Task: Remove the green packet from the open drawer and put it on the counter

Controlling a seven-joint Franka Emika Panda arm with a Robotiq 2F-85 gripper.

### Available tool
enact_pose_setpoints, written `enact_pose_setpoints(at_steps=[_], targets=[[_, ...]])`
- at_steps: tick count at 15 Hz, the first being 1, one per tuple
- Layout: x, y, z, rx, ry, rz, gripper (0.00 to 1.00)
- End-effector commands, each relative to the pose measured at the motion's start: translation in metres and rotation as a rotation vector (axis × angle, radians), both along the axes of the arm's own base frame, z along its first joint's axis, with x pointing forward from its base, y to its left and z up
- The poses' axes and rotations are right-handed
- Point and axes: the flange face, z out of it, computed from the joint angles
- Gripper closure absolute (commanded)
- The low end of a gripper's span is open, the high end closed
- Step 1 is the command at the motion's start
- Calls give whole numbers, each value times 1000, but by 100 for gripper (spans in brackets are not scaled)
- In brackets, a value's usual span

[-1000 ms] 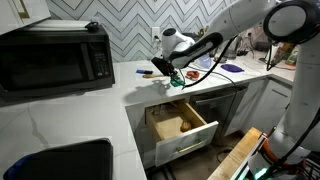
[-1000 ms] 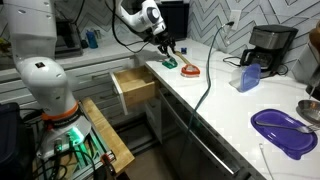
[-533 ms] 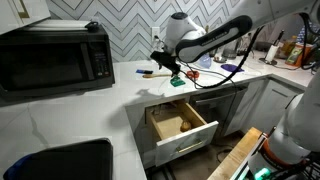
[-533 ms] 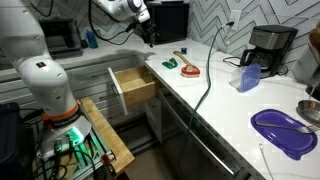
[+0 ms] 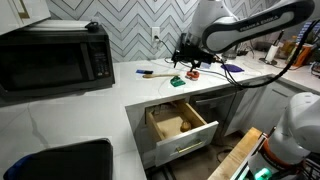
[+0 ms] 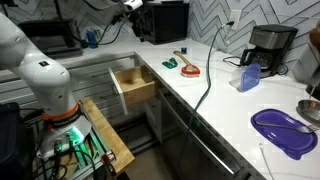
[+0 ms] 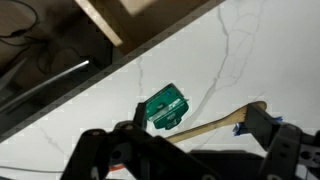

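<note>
In an exterior view, the end effector (image 5: 187, 63) has lifted off the bench (image 5: 100, 112). A second ago it sat low over the green packet (image 5: 178, 81), which now lies alone on the stone top behind the open drawer (image 5: 181, 124), near a wooden-handled tool (image 5: 153, 72). From the opposite exterior angle, the green packet (image 6: 170, 64) rests on the bench beside a red-orange item (image 6: 189, 70), well clear of the drawer (image 6: 135, 85), and my arm has pulled back toward the top of the picture. In the wrist view, I look down between widely spread fingers (image 7: 95, 155) holding nothing, with the packet (image 7: 164, 108) flat on the marble below. I judge the release made and the placement done.
</note>
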Motion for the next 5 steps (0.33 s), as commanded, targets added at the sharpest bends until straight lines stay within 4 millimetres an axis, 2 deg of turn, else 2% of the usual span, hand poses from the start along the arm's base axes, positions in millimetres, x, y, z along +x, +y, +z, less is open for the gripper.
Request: enact_pose_setpoints(at_steps=[1, 3, 5], targets=[[-9, -11, 6, -23, 14, 45, 0], [-15, -19, 15, -27, 1, 43, 0], [-13, -12, 11, -37, 6, 47, 0]])
